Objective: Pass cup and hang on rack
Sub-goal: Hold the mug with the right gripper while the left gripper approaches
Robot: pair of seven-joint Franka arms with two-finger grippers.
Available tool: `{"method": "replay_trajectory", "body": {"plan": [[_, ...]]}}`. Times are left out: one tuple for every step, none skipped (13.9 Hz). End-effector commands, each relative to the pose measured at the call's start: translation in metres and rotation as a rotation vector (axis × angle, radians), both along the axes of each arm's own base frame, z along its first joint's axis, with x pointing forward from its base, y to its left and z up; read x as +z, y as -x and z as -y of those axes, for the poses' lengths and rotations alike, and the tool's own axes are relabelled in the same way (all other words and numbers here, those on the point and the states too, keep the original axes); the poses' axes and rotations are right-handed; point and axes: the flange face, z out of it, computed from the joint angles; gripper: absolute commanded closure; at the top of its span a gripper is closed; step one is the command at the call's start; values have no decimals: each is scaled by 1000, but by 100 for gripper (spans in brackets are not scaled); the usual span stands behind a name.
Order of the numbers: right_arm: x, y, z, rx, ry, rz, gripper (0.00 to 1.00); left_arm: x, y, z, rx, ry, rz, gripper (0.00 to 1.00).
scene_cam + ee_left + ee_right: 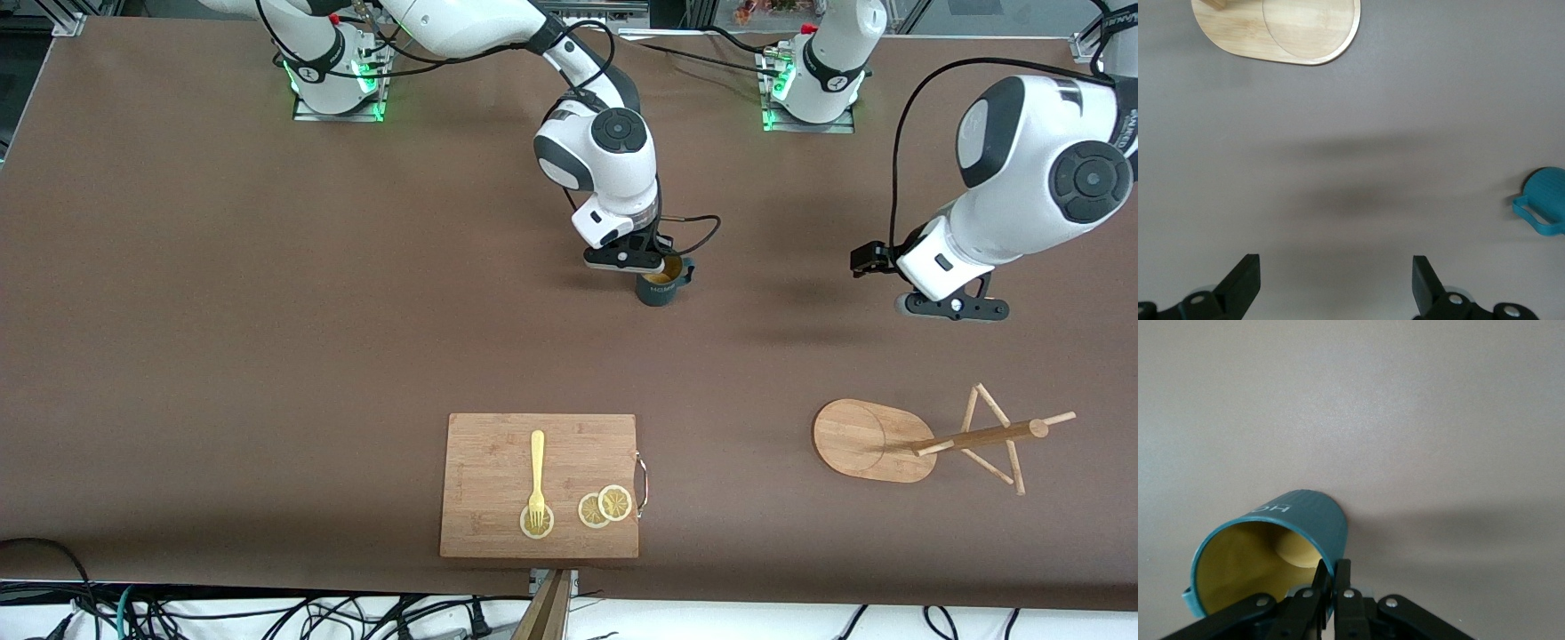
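The dark teal cup (660,289) with a yellowish inside is in the middle of the table, at or just above its surface. My right gripper (652,265) is shut on its rim. In the right wrist view the cup (1301,523) hangs tilted, with one finger of the right gripper (1333,577) inside the wall and one outside. My left gripper (955,307) is open and empty above bare table toward the left arm's end, and is moving. In the left wrist view the left gripper (1336,270) shows wide apart, with the cup (1546,200) off to the side. The bamboo rack (889,440) stands nearer the front camera, and its oval base (1291,30) shows.
A rectangular wooden cutting board (480,462) lies near the front edge, with a yellow fork (537,471) and lemon slices (605,507) on it. Brown table cloth lies between the cup and the rack.
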Motion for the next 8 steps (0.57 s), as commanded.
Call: {"method": "replay_trajectory", "body": {"plan": [[11, -6, -2, 8, 10, 44, 0, -18, 20, -4, -18, 7, 38, 0], [12, -6, -2, 9, 12, 44, 0, -26, 24, -6, -15, 7, 53, 0], [25, -9, -1, 5, 2, 51, 0, -33, 28, -7, -15, 7, 59, 0], [38, -14, 6, -3, 18, 50, 0, -38, 30, -9, -42, 13, 62, 0], [57, -19, 14, -13, 44, 41, 0, -43, 31, -14, -71, 50, 69, 0], [81, -27, 26, -17, 65, 36, 0, -49, 31, -19, -79, 103, 85, 0], [104, -37, 43, -18, 88, 25, 0, -56, 32, -24, -99, 137, 96, 0], [123, -45, 60, -5, 127, 12, 0, -61, 33, -27, -126, 150, 100, 0]]}}
